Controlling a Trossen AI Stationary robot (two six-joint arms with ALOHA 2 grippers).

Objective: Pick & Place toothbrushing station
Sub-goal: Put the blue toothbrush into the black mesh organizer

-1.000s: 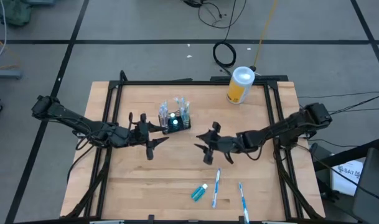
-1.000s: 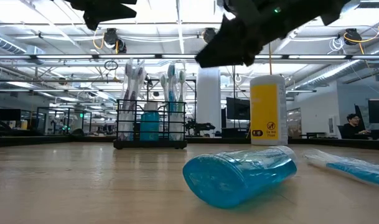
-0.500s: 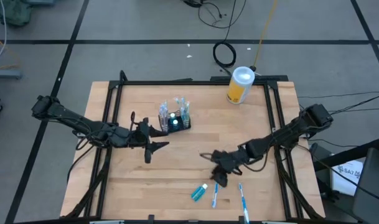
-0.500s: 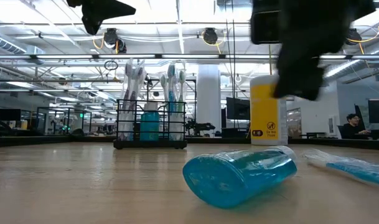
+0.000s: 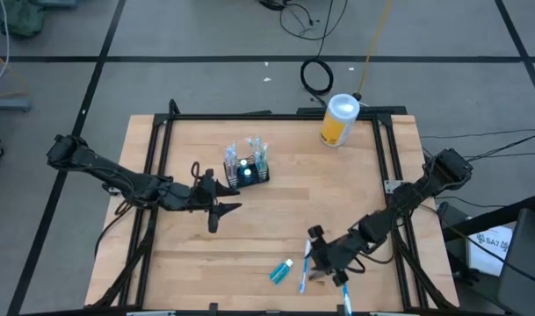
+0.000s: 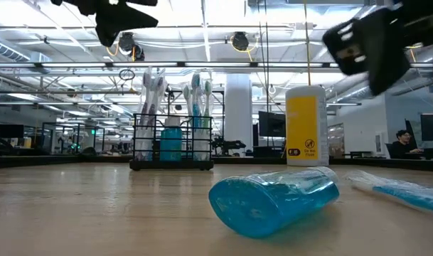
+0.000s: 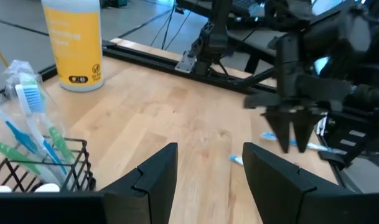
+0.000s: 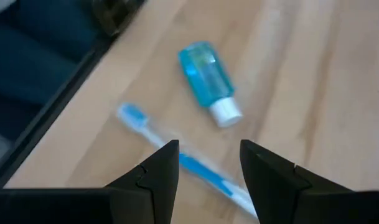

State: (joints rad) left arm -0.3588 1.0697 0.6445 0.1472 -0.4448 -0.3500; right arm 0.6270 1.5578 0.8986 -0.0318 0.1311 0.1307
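Here the right gripper [image 5: 315, 256] hangs over the near right part of the table [image 5: 276, 219], its fingers [image 8: 158, 171] spread and empty. It sits directly above a loose toothbrush [image 8: 183, 163] and close to a small bottle of blue-green liquid lying on its side, a position that suits a downward reach for one of them, most likely the brush. A second toothbrush [image 5: 343, 281] lies just beyond, toward the right edge, near enough to be nudged during a descent. The caddy [image 5: 247, 170], the destination for these loose items, stands well apart at mid-table, already holding upright brushes and a bottle. The left gripper [image 5: 216, 197] waits just beside the caddy on its near left side, fingers likewise parted and holding nothing; it may be stationed there to steady the caddy. A yellow canister [image 5: 338, 119] stands at the far right edge, clear of the direct path between the loose items and the caddy.
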